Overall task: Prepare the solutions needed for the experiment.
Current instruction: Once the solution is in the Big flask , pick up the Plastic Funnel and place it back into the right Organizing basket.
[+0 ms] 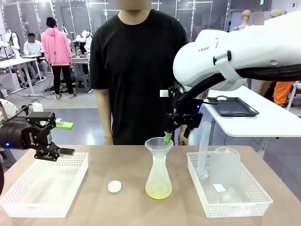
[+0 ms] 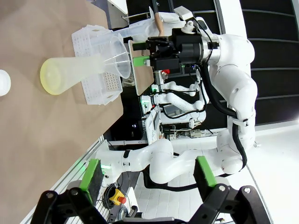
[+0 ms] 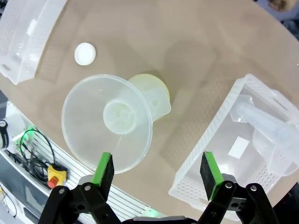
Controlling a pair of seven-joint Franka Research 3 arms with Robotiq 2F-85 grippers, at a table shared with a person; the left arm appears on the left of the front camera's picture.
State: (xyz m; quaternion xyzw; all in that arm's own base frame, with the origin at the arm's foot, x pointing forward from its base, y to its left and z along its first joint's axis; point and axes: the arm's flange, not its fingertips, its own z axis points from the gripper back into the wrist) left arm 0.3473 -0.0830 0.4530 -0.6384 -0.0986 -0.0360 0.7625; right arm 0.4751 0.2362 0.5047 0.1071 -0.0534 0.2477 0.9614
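Note:
A translucent conical flask (image 1: 158,176) stands mid-table with a clear funnel (image 1: 158,144) in its neck. A shallow layer of pale yellow-green solution (image 1: 158,191) lies at its bottom. My right gripper (image 1: 177,136) hovers open just above and behind the funnel's rim, holding nothing. From the right wrist, the funnel (image 3: 107,122) sits below the open right gripper (image 3: 157,170), over the flask (image 3: 152,93). My left gripper (image 1: 66,139) is open above the left basket's back edge, well apart from the flask (image 2: 77,72). Nothing lies between the left gripper's (image 2: 147,173) green pads.
A white round stopper (image 1: 114,186) lies on the table left of the flask. An empty white basket (image 1: 44,186) sits at left. The right basket (image 1: 254,200) holds a graduated cylinder (image 1: 203,150) and a clear beaker (image 1: 225,165). A person (image 1: 138,70) stands at the far edge.

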